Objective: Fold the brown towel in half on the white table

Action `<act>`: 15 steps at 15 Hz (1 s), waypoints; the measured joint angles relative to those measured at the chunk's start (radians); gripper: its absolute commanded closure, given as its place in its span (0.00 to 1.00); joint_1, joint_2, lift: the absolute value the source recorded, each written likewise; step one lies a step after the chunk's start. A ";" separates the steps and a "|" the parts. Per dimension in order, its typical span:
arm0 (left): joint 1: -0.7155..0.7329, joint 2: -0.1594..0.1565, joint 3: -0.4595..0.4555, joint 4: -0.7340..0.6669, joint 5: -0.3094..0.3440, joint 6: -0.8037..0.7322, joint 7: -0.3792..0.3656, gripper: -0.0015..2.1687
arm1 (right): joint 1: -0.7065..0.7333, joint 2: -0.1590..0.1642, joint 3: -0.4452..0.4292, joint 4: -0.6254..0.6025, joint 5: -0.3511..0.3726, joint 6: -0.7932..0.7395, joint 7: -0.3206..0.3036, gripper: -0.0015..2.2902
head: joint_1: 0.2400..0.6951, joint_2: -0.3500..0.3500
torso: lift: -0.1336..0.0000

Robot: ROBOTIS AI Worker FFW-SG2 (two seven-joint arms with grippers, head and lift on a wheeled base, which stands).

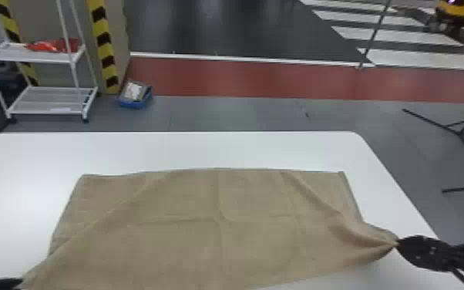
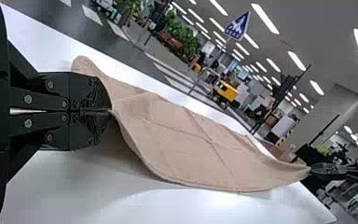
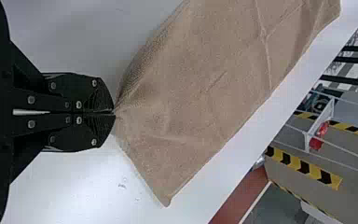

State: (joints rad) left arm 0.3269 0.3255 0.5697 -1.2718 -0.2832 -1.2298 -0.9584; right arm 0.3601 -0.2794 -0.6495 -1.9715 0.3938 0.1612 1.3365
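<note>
Apparently half raised, the brown towel stretches between the two grippers, its far edge lying flat on the white worktop beyond them. The left gripper and right gripper each pinch a near corner tightly, presumably so that edge can fold over evenly. Well beyond the grippers, a blue bin holds something pale.
</note>
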 measured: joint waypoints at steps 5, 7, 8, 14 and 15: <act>0.002 0.003 0.017 -0.027 -0.004 -0.036 -0.142 0.87 | -0.022 -0.030 -0.111 0.055 0.023 -0.012 0.002 0.99 | 1.00 0.11 | 0.06; -0.002 0.001 -0.009 -0.033 -0.029 -0.025 -0.149 0.79 | -0.018 -0.022 -0.091 0.060 0.040 -0.016 0.009 0.99 | 1.00 0.09 | 0.06; -0.004 0.000 -0.012 -0.034 -0.034 -0.021 -0.150 0.78 | -0.016 -0.017 -0.083 0.060 0.046 -0.021 0.010 0.99 | 1.00 0.09 | 0.06; -0.005 0.002 0.010 -0.065 -0.023 -0.012 -0.171 0.87 | -0.023 -0.006 -0.070 0.055 0.051 -0.036 0.022 0.99 | 1.00 0.14 | 0.06; -0.008 0.000 0.010 -0.090 -0.028 0.016 -0.193 0.87 | -0.031 -0.005 -0.066 0.050 0.053 -0.029 0.025 0.99 | 1.00 0.15 | 0.06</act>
State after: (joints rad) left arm 0.3184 0.3258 0.5797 -1.3613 -0.3115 -1.2138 -1.1516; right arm 0.3293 -0.2846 -0.7151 -1.9216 0.4469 0.1321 1.3616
